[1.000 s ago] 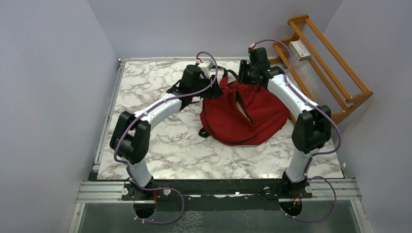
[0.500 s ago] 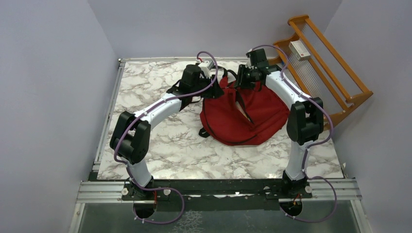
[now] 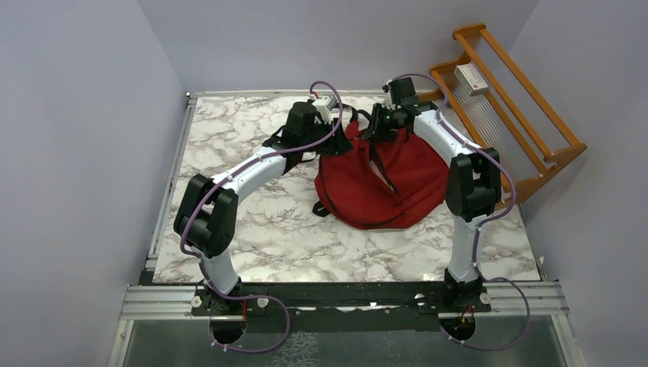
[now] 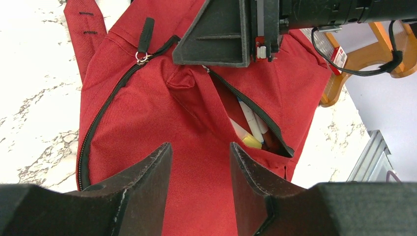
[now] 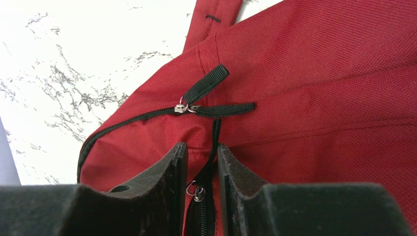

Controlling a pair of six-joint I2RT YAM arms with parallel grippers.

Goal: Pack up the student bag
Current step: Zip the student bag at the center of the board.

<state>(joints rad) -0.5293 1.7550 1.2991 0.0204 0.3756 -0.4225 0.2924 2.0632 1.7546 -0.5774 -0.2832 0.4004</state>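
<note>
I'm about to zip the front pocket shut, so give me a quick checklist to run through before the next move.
1. The zip pull is inside the right hand: ok.
2. That grip is tight: not ok, still closing.
3. The pens lie inside the front pocket: ok.
4. The left hand grips the bag to steady it: not ok, open.
5. The main zip is shut: ok.

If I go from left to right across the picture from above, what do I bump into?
Left arm's black elbow → red student bag → wooden rack.
</note>
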